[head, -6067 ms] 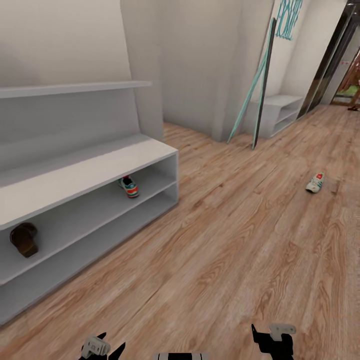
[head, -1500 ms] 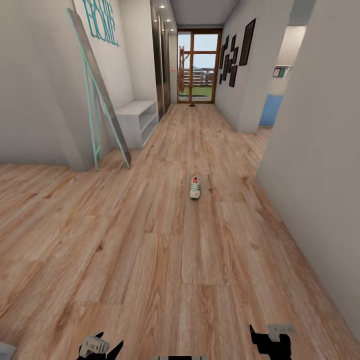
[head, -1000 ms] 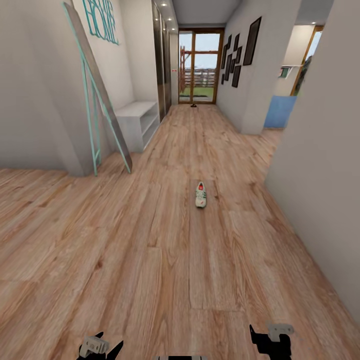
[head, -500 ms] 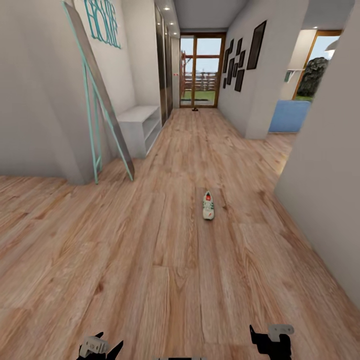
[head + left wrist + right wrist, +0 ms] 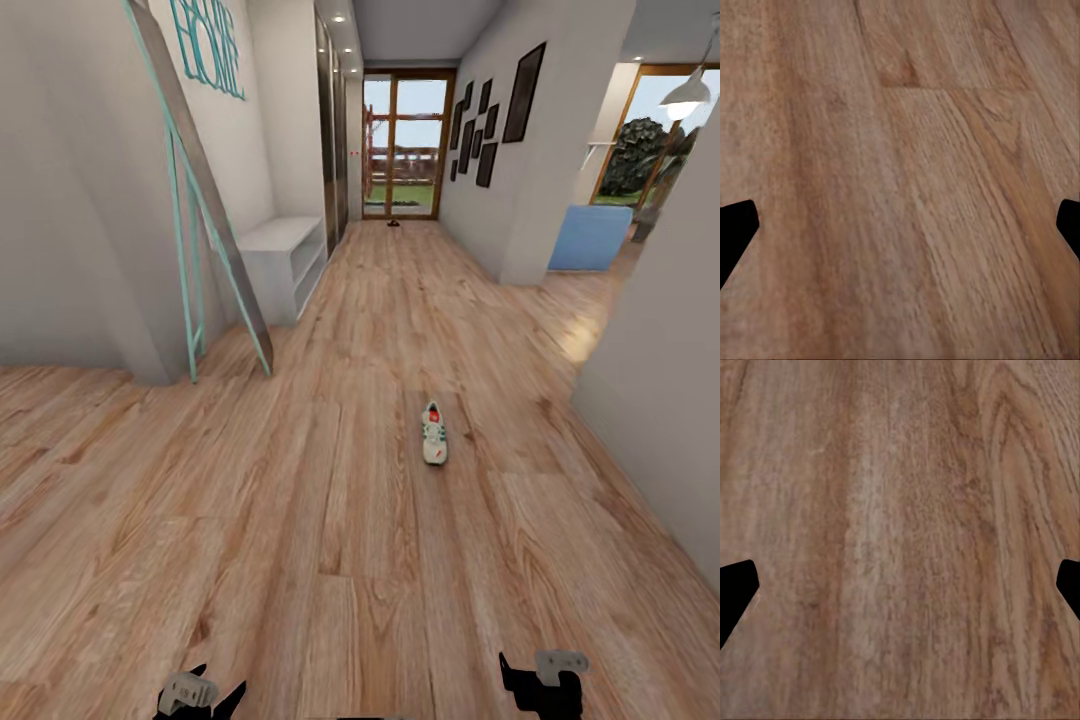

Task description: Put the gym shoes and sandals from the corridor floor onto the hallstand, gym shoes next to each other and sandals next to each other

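Observation:
One gym shoe, white with green stripes and a red tongue, lies alone on the corridor floor ahead of me and slightly to the right. Its toe points toward me. My left gripper and right gripper hang low at the near edge of the head view, far short of the shoe. In the wrist views the left gripper and right gripper are open over bare planks, holding nothing. The hallstand is out of view. A small dark object lies by the far door, too small to identify.
A tall mirror with a teal frame leans on the left wall. A plain low white shelf unit stands behind it. A grey wall corner juts in at the right, with a side opening beyond. A glass door ends the corridor.
The view first swung away from the hallstand to face down the corridor, then moved forward. The gym shoe now sits lower and nearer in the picture. Both grippers keep their pose.

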Motion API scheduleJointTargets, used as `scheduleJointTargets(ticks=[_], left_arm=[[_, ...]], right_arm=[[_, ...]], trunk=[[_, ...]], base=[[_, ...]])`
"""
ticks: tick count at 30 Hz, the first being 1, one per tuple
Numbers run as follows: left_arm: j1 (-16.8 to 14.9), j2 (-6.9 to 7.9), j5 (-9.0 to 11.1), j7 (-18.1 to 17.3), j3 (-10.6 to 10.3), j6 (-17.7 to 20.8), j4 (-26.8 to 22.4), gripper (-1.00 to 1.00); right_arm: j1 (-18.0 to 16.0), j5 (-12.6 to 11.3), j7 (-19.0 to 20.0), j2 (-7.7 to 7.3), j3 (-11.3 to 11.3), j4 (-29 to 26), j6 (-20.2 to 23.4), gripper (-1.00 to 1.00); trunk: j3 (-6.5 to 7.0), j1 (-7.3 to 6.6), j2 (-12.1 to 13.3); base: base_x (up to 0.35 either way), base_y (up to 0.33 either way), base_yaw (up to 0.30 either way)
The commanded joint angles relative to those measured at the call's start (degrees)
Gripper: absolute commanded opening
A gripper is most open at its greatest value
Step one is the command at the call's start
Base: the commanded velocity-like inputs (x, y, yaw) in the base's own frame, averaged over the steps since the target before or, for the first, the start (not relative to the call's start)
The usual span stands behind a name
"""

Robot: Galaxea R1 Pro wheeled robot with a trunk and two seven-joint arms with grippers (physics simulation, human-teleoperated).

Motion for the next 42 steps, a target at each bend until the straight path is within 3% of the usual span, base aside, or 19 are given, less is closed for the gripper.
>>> scheduleJointTargets(ticks=[1,42], left_arm=[[0.0,-0.02,0.0,-0.4,0.2,-0.1,0.1,1.0],[0.0,-0.01,0.0,-0.4,0.2,-0.1,0.1,1.0]], right_arm=[[0.0,0.6,-0.1,-0.01,-0.4,0.1,-0.2,1.0],[0.0,0.6,-0.1,-0.01,-0.4,0.1,-0.2,1.0]], trunk=[[-0.04,0.02,0.0],[-0.03,0.02,0.0]], base=[[0.331,0.161,0.0],[0.331,0.161,0.0]])
